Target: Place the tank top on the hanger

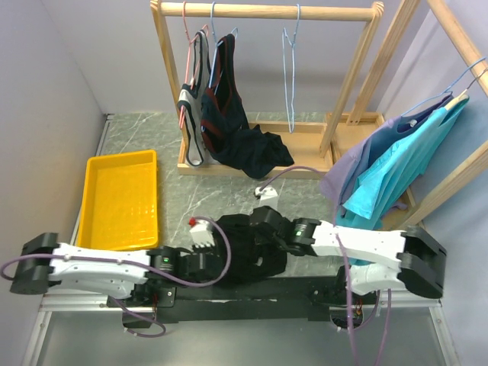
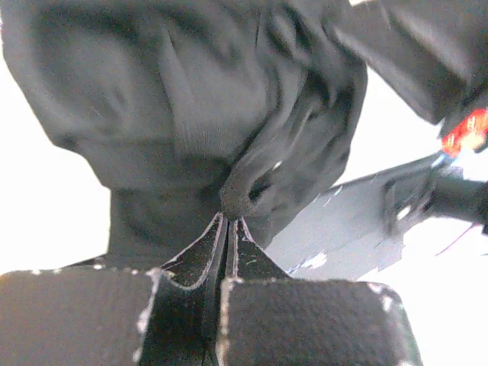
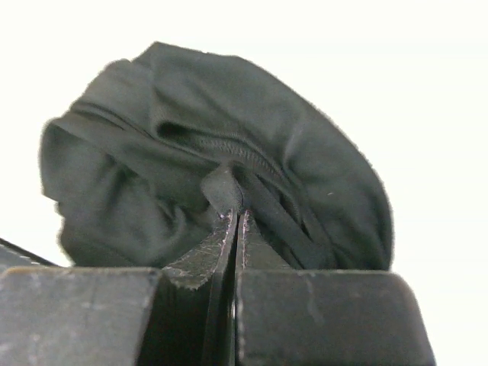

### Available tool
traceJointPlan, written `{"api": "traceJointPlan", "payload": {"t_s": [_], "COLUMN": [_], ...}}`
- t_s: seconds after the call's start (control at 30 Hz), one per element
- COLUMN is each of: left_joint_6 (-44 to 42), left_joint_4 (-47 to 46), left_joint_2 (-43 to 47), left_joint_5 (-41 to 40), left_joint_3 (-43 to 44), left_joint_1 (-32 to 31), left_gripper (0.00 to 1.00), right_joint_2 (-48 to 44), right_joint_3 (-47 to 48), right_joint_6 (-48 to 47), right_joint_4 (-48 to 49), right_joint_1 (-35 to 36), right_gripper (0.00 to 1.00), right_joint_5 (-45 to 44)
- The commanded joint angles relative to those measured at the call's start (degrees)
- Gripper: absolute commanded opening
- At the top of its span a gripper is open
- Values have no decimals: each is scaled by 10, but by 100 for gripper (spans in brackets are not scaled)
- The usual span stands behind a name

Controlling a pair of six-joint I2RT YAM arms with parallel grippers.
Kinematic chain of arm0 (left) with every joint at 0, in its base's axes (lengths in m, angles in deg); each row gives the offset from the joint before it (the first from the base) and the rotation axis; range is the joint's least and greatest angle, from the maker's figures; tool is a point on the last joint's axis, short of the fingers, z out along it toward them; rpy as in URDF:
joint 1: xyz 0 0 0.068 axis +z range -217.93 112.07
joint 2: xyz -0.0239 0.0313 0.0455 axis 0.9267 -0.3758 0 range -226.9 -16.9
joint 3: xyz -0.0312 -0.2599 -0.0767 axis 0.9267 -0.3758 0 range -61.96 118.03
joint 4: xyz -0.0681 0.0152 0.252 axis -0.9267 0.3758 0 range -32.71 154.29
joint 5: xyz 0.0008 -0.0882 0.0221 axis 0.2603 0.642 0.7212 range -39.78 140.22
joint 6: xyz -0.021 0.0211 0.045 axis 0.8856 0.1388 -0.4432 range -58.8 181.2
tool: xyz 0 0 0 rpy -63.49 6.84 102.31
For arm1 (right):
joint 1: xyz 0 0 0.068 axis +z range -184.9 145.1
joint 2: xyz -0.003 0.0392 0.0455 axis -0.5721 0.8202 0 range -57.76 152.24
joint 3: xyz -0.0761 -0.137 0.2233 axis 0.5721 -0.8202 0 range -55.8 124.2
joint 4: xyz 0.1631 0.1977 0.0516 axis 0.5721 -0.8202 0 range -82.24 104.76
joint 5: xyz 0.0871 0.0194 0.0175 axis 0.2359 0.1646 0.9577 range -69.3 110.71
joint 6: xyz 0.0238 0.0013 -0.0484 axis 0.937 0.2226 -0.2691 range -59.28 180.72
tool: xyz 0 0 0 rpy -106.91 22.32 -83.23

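Observation:
The black tank top (image 1: 245, 245) lies bunched on the table between the two arms, near the front edge. My left gripper (image 1: 217, 258) reaches in from the left and is shut, pinching a fold of the tank top (image 2: 229, 137) at its tips (image 2: 229, 219). My right gripper (image 1: 268, 230) comes in from the right and is shut on a narrow strap of the tank top (image 3: 229, 160) at its tips (image 3: 235, 214). The light-blue wire hanger (image 1: 290, 72) hangs bare on the wooden rack's rail at the back, far from both grippers.
A yellow tray (image 1: 97, 200) sits at the left. The wooden rack (image 1: 267, 11) also carries a pink hanger with a grey-black top (image 1: 192, 107) and a red-trimmed dark top (image 1: 229, 114). Teal and lavender garments (image 1: 393, 164) hang at the right. A small white part sits on my right gripper.

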Motion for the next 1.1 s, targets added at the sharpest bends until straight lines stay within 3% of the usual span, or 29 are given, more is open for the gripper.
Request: {"api": "traceJointPlan", "payload": {"t_s": [0.0,0.07,0.23,0.37,0.47,0.63,0.83,0.93,1.07], "left_joint_6": [39,18,-197,-420,-510,-576,-599,-592,-549], "left_joint_4": [158,172,104,-8,-48,-53,-12,10,50], "left_joint_2": [99,123,140,118,85,4,-60,-58,-18], "left_joint_5": [-156,-202,-251,-219,-161,-77,-14,7,45], "left_joint_3": [62,100,223,337,443,620,752,749,677], "left_joint_1": [-2,16,126,219,277,311,316,317,317], "left_gripper": [1,1,1,1,1,1,1,1,1], "right_joint_2": [-79,-115,-170,-171,-161,-140,-110,-113,-159], "right_joint_3": [66,100,204,296,371,495,618,615,518], "right_joint_6": [-1,-13,-55,-118,-168,-251,-297,-279,-196], "right_joint_4": [-37,-49,-50,-41,-28,-1,0,-24,-61], "right_joint_1": [-4,-3,-3,-4,-15,-33,-34,-34,-35], "right_gripper": [0,0,0,0,0,0,0,0,0], "right_joint_5": [-68,-84,-155,-220,-251,-277,-280,-268,-235]}}
